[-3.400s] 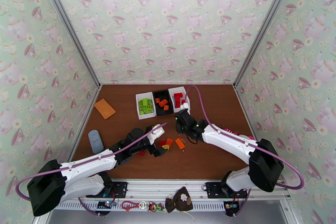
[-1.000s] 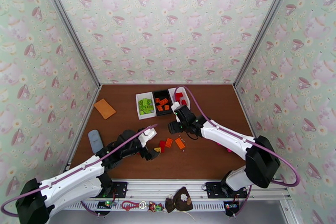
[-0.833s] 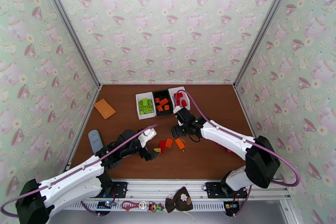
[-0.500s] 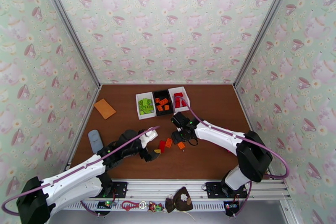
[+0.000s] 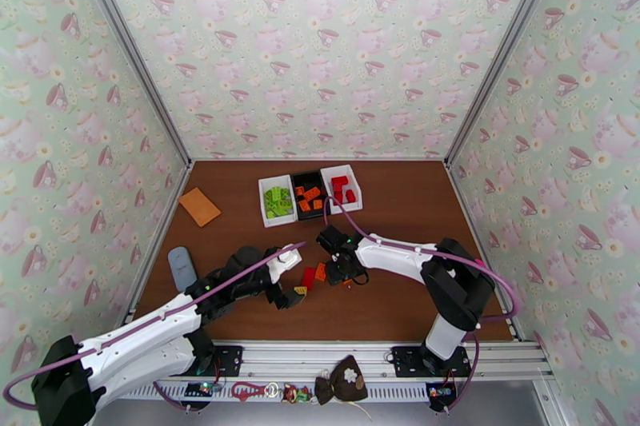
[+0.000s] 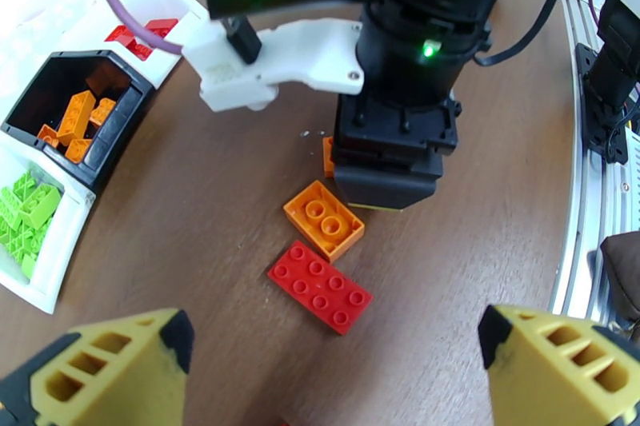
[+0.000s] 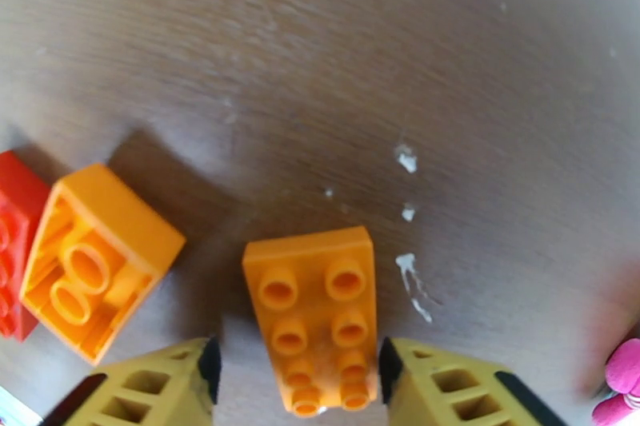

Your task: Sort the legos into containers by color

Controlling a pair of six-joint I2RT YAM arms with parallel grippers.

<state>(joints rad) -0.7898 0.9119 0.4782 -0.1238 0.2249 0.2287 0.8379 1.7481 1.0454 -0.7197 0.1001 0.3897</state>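
My right gripper (image 7: 298, 388) straddled a small orange two-by-four studded plastic brick (image 7: 316, 316) lying flat on the table, at 6 o'clock of the bins. Jaws weren't clamped: a gap showed on one side. My left gripper (image 6: 332, 376) hung spread wide and empty at 7 o'clock of the loose bricks. Mostly sorted, I'd judge: the white bin of lime bricks (image 6: 56, 268), the black bin of orange ones (image 6: 124, 128) and the white bin of red ones (image 6: 180, 8) were all well stocked. Left that I could see: that brick, an upturned orange two-by-three (image 6: 324, 220) and a red two-by-four (image 6: 320, 288). Brown wood-grain tabletop (image 5: 400, 292) with white scuffs, enclosed by teacup-wallpaper walls (image 5: 320, 60).
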